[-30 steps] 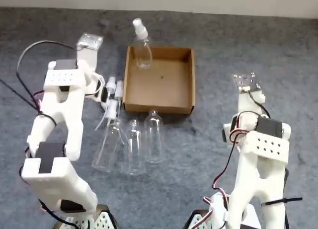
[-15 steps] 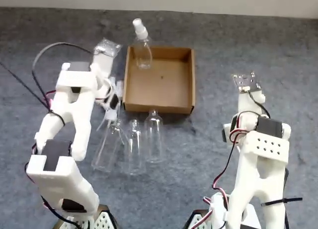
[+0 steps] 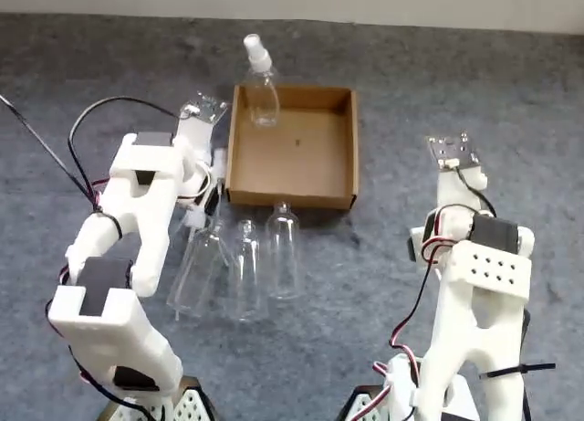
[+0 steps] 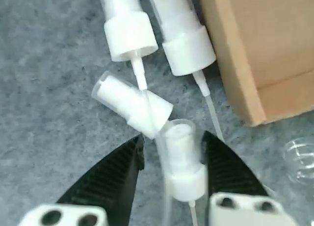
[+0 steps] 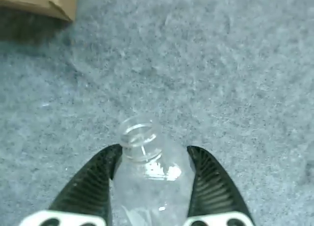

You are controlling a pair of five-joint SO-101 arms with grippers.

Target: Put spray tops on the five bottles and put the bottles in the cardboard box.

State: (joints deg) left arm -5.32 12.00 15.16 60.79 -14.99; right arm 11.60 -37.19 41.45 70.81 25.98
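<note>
Left end effector (image 4: 172,137) released, astride a spray top (image 4: 180,160); right end effector (image 5: 154,148) grasps a bottle (image 5: 147,173).
Other spray tops (image 4: 128,32) crowd it beside the cardboard box (image 3: 292,198); three bottles (image 3: 281,247) lie mid-surface.

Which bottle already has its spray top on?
The bottle inside the cardboard box wears a white spray top; every other visible neck is bare.

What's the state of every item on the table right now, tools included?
box, open on top, one bottle inside.
bottle in box, spray top on.
three bottles in front of box, lying down, no tops.
held bottle, no top, between right tool's fingers.
spray tops, four, loose beside box.
left tool, open around one of them.
right tool, shut on held bottle.
</note>
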